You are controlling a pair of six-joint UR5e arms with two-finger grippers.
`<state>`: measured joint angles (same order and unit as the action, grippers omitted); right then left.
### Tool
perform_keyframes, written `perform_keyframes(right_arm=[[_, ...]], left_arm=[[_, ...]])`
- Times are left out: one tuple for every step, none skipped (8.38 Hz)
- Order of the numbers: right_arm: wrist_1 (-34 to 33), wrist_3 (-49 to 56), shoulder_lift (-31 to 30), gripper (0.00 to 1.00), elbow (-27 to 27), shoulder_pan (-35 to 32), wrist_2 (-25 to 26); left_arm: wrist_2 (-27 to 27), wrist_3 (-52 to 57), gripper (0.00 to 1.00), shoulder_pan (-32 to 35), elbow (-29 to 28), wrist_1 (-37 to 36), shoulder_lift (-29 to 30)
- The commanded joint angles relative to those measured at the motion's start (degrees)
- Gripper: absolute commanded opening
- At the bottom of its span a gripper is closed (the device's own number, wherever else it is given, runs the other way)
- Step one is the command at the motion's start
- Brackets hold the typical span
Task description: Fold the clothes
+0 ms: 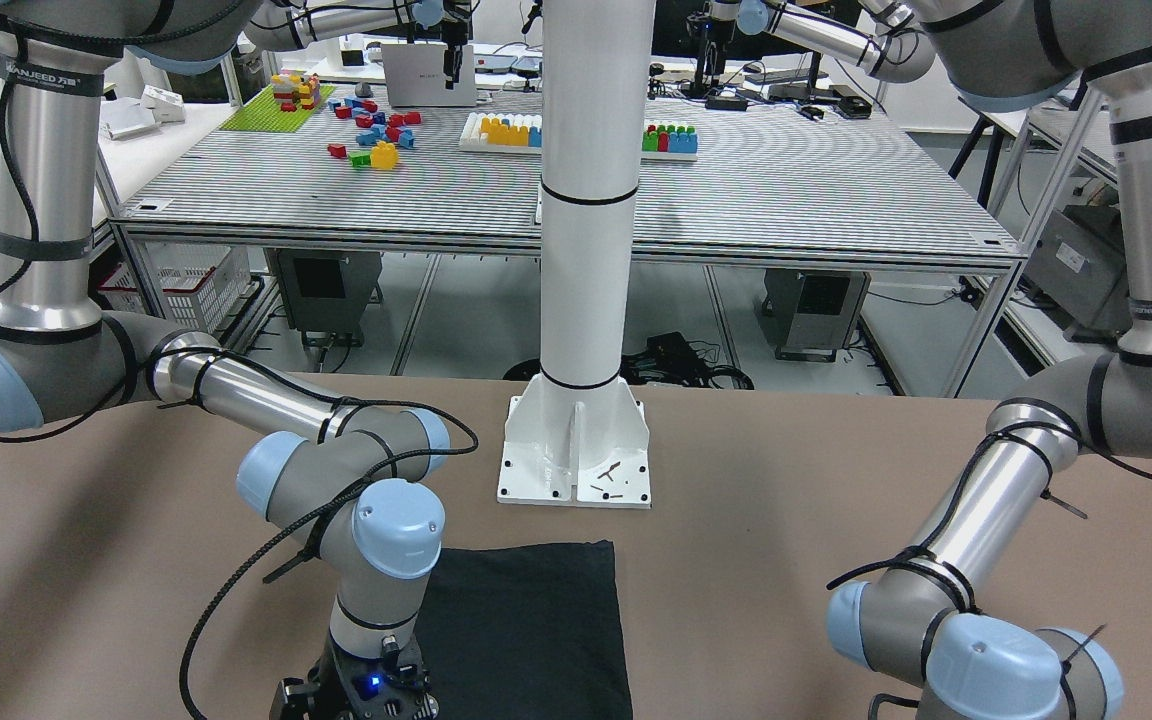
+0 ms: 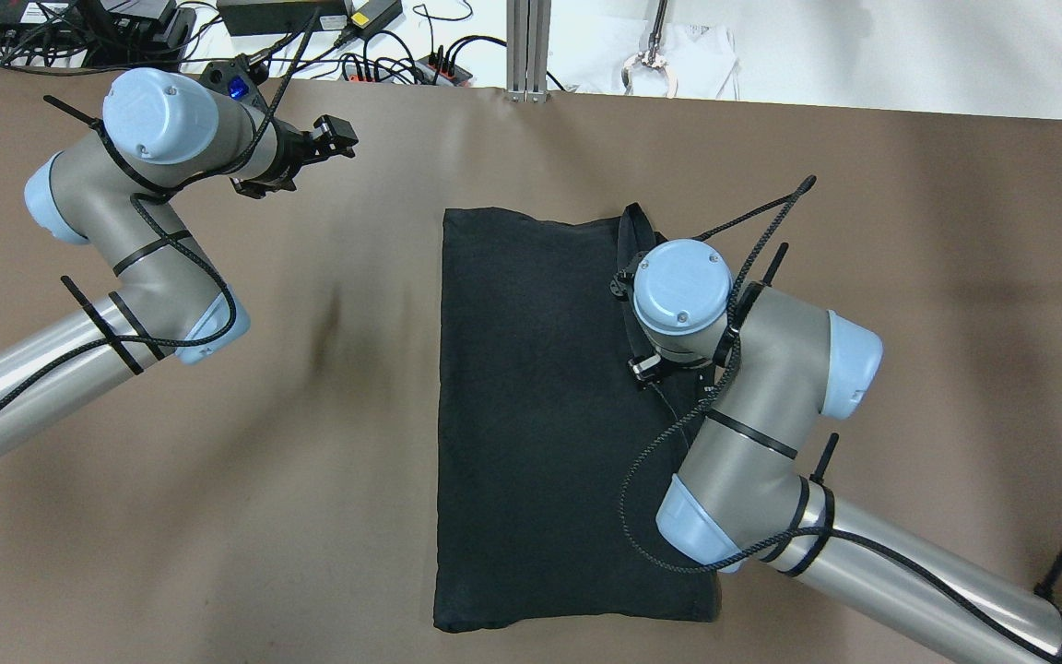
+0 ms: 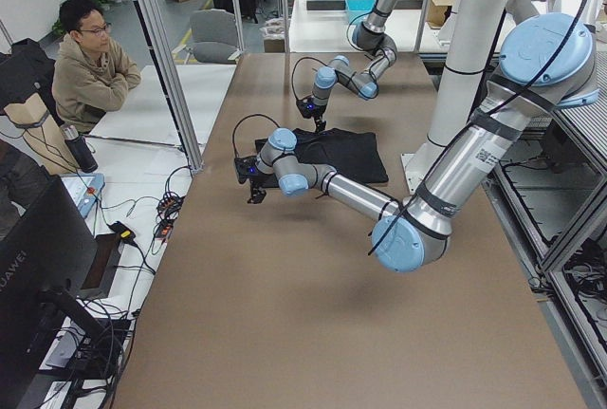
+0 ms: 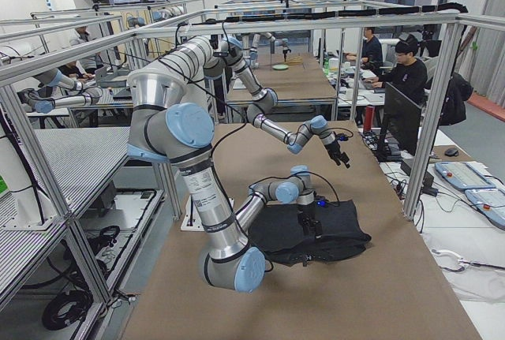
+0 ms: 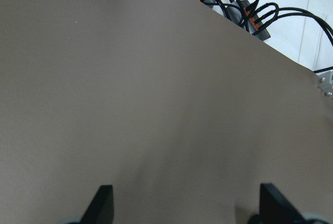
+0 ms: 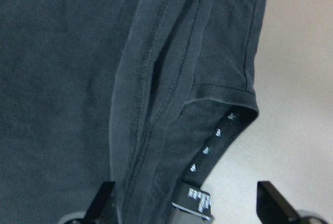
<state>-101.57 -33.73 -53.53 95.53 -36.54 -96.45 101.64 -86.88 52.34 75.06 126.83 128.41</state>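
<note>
Garment (image 2: 531, 415) flat on table (image 2: 310, 480); right gripper (image 6: 187, 203) over its right edge and left gripper (image 5: 188, 203) at far left both spread wide, empty

On the brown table (image 2: 218, 507) lies a folded black garment (image 2: 531, 415), flat, near a white post base (image 1: 576, 450).

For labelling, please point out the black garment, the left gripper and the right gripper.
black garment (image 2: 531, 387), overhead exterior, flat middle.
left gripper (image 5: 188, 206), left wrist-mounted, between fingertips.
right gripper (image 6: 188, 203), right wrist-mounted, between fingertips.
</note>
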Motion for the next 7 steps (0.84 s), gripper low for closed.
perform_keyframes(right_arm=[[6.2, -5.0, 8.9, 0.95, -14.3, 0.3, 0.0], [8.7, -4.9, 8.9, 0.95, -16.2, 0.3, 0.0], [8.8, -4.0, 8.6, 0.95, -16.3, 0.3, 0.0], [8.8, -3.5, 8.5, 0.95, -16.3, 0.2, 0.1], [8.8, -2.9, 8.4, 0.95, -16.3, 0.0, 0.1], [8.9, -2.0, 7.3, 0.95, -16.3, -0.2, 0.5], [8.9, -1.1, 7.0, 0.95, -16.2, -0.4, 0.6]], left_arm=[[0.1, 0.0, 1.00, 0.0, 0.1, 0.0, 0.0], [0.1, 0.0, 1.00, 0.0, 0.2, 0.0, 0.0], [0.1, 0.0, 1.00, 0.0, 0.2, 0.0, 0.0], [0.0, 0.0, 1.00, 0.0, 0.1, 0.0, -0.1], [0.0, 0.0, 1.00, 0.0, 0.1, 0.0, -0.1], [0.0, 0.0, 1.00, 0.0, 0.1, 0.0, -0.1], [0.0, 0.0, 1.00, 0.0, 0.2, 0.0, -0.1]])
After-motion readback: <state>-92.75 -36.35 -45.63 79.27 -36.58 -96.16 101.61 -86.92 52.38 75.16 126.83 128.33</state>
